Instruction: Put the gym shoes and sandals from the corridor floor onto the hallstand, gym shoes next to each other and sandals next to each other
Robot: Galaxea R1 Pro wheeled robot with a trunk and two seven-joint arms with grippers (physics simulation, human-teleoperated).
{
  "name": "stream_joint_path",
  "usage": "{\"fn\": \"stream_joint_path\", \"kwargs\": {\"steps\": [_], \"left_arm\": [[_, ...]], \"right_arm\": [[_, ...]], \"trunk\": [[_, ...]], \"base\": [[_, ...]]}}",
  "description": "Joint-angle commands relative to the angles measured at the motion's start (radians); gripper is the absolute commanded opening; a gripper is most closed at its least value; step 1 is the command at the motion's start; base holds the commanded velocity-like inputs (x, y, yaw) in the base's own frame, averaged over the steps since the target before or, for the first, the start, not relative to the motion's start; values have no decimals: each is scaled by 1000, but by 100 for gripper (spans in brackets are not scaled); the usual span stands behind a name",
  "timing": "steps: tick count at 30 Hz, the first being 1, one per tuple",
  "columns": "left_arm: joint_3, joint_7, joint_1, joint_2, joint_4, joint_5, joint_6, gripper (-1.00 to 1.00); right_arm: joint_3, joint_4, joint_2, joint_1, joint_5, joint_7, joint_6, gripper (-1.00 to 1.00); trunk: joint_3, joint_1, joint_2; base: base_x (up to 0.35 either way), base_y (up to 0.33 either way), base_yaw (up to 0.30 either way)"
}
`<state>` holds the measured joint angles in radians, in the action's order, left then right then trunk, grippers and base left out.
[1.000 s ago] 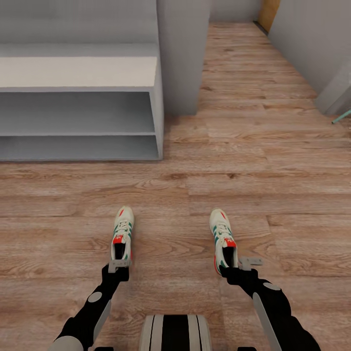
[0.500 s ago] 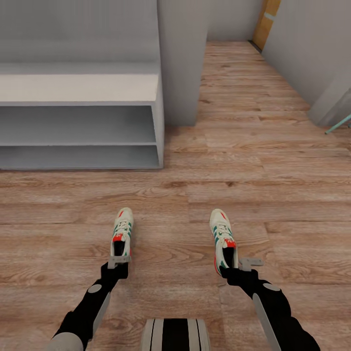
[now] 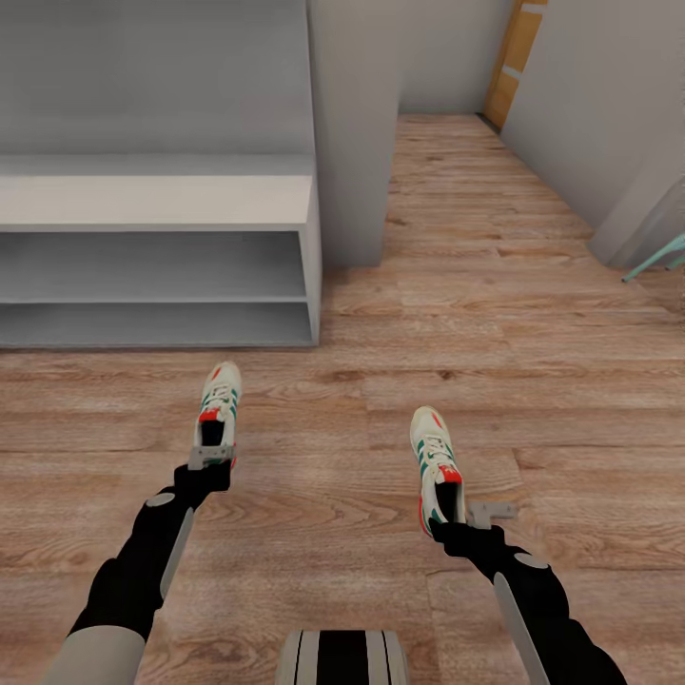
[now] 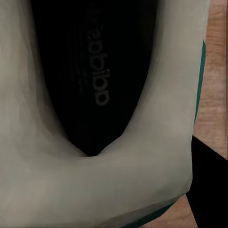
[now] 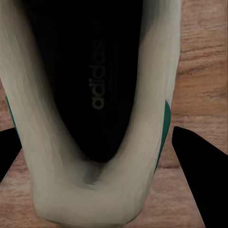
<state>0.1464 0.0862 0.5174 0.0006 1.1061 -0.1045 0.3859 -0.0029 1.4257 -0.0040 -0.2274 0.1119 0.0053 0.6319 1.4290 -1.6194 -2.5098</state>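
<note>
Item 1, left gym shoe (image 3: 217,414): cream-white lace-up sneaker, green side stripes, red-orange tongue patch. Toe points toward the hallstand (image 3: 157,200). Held at its heel by the left gripper (image 3: 210,458), which is clamped on the heel rim; the shoe sits over the corridor floor (image 3: 533,314), just short of the rack's low front edge. Whether its sole touches the planks cannot be told from the head view. In the left wrist view the shoe's dark insole (image 4: 95,71) with pale printed lettering and its cream heel collar show close up, a green edge at one side.

Item 2, right gym shoe (image 3: 435,466): same make and colours, red-orange at tongue and heel. Gripped at the heel by the right gripper (image 3: 455,521), closed on it. It lies well apart from item 1, farther from the rack. The right wrist view shows its dark insole (image 5: 92,80), cream collar and green stripe, with wood grain on both sides.

Item 3, hallstand: pale grey-white, two open tiers, light top surface, tall panel behind.
</note>
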Motion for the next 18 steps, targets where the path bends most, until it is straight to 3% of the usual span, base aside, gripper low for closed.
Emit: {"fn": "stream_joint_path", "kwargs": {"steps": [1,15,18], "left_arm": [[1,10,0,-1,4,-12,5,-100],[-1,10,-2,-5,6,-10,7,-100],[-1,10,-2,-5,6,-10,7,-100]], "right_arm": [[0,1,0,0,6,-1,5,-100],[1,1,2,0,8,-4,5,-100],[1,1,2,0,8,-4,5,-100]], "trunk": [[-5,1,0],[-80,7,3],[-85,7,3]], "base": [[0,0,0],[0,0,0],[0,0,0]]}}
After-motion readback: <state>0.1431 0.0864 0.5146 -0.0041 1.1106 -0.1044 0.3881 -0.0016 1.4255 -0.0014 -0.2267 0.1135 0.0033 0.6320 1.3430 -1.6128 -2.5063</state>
